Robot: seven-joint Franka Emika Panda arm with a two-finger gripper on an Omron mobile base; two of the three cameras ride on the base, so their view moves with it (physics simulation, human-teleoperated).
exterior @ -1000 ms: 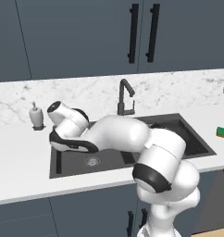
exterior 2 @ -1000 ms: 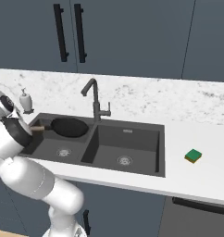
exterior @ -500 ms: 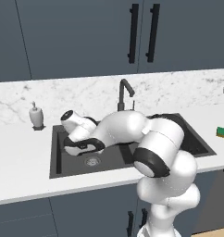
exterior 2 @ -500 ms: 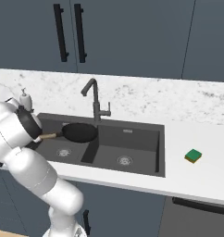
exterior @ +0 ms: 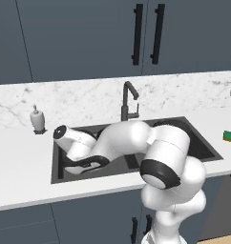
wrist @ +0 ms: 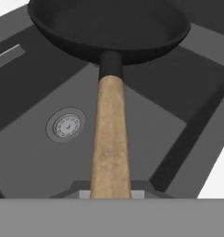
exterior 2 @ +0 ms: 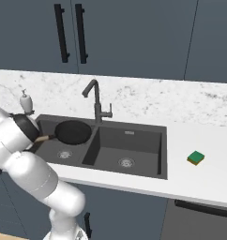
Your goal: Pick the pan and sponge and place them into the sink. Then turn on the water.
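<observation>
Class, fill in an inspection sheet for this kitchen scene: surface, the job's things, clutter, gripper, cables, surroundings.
Surface: white marbled counter around a dark double-basin sink.
Job's things: pan held over the left basin, near the centre divider; sponge on the counter right of the sink; faucet behind the divider, no water running.
Clutter: white soap dispenser left of the sink.
Gripper: gripper shut on the pan's wooden handle.
Cables: nothing seen.
Surroundings: dark cabinets with black handles above.

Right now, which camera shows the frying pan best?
The hand view: the pan and its wooden handle fill it, over the sink. The right base view shows it small, above the left basin. In the left base view the arm hides it.
</observation>
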